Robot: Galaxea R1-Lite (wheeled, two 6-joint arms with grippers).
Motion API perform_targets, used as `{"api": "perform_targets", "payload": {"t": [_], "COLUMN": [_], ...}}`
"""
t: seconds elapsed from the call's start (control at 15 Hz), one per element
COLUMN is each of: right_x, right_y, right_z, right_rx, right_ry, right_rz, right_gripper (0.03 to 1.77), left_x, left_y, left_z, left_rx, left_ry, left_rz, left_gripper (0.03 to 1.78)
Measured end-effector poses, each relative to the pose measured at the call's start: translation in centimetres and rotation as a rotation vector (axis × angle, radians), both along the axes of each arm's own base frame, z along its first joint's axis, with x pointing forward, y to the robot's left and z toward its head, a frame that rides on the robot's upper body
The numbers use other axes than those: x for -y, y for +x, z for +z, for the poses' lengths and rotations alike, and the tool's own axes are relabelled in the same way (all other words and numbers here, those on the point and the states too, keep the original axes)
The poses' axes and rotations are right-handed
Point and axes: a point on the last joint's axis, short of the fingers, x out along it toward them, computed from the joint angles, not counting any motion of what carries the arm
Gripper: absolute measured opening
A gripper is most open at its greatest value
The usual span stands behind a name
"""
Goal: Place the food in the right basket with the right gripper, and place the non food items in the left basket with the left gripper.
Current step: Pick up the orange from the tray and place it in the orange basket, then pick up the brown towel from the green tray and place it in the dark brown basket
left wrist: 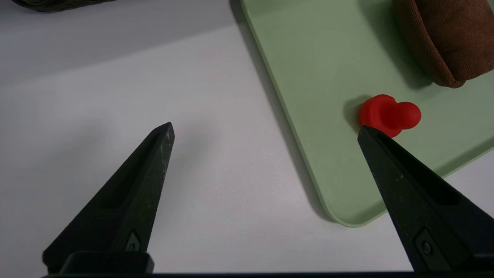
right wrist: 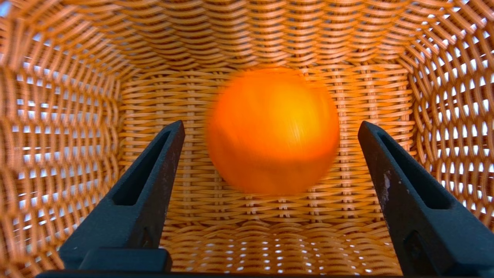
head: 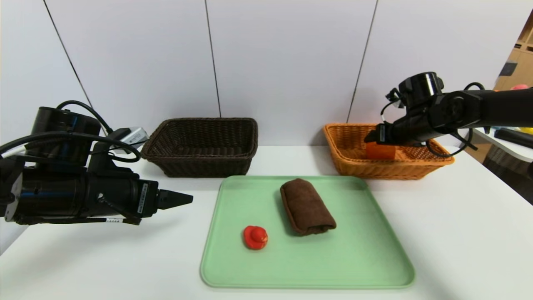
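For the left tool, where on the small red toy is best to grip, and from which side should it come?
Probably the wider round base of the red toy, not its small knob. The toy lies low on the green tray, apart from the brown towel, so coming from above with the jaws either side of the base seems safest. The left tool is open, beside the tray.

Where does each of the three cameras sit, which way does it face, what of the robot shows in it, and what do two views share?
Head view: high up, facing forward and down at the green tray, both baskets and both arms.
Left wrist view: on the left arm, facing the table; open left gripper beside the red toy.
Right wrist view: on the right arm, facing down into the orange basket; open right gripper above the orange.
Shared: head and left wrist views both show toy, tray and towel.
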Motion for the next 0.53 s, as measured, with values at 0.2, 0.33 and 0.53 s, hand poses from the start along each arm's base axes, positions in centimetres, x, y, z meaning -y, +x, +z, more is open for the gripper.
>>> {"api": "perform_targets", "payload": {"t": [0.2, 0.33, 0.53], "right_x": [-0.1, -0.2, -0.2], "right_y": [-0.9, -1.9, -3.3], "right_z": [1.9, 3.3, 5.4], "right_rx": [0.018, 0.023, 0.054], "right_ry": [0.002, 0.006, 0.009], "right_rz": [0.004, 0.008, 0.01], "right_gripper": [1.61, 1.63, 1.66], "left_x": [0.0, 0.0, 0.0], "left_y": [0.0, 0.0, -0.1], "left_z": [0.1, 0.1, 0.3], "left_rx": [0.005, 0.006, 0.011], "left_ry": [-0.001, 0.0, -0.001], "left_rz": [0.001, 0.001, 0.0], "left_gripper": [1.69, 1.69, 1.69]}}
